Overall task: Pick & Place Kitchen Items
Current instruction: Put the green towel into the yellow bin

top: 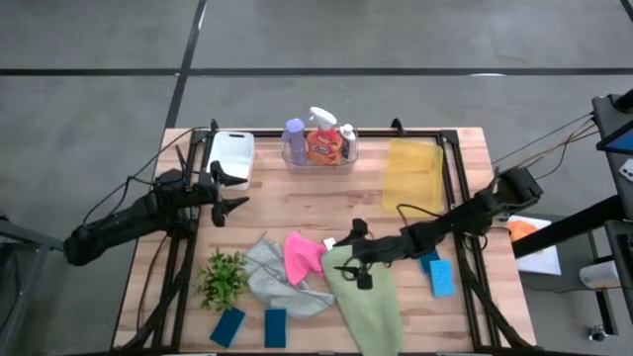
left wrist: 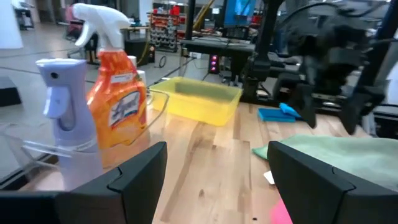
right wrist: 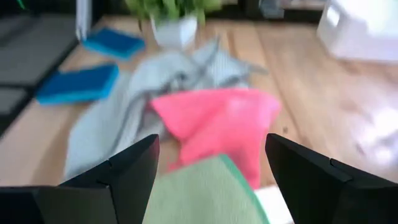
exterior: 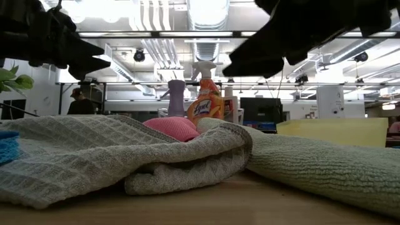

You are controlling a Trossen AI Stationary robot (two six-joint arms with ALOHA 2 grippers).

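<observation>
Right gripper [top: 354, 265] agape above green cloth [top: 371, 309]; left gripper [top: 235, 202] likewise agape.

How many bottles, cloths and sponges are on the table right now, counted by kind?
Bottles: 3 (purple bottle, orange spray bottle, small white bottle)
Cloths: 3 (pink cloth, grey cloth, green cloth)
Sponges: 4 (blue sponges)
Total: 10
</observation>
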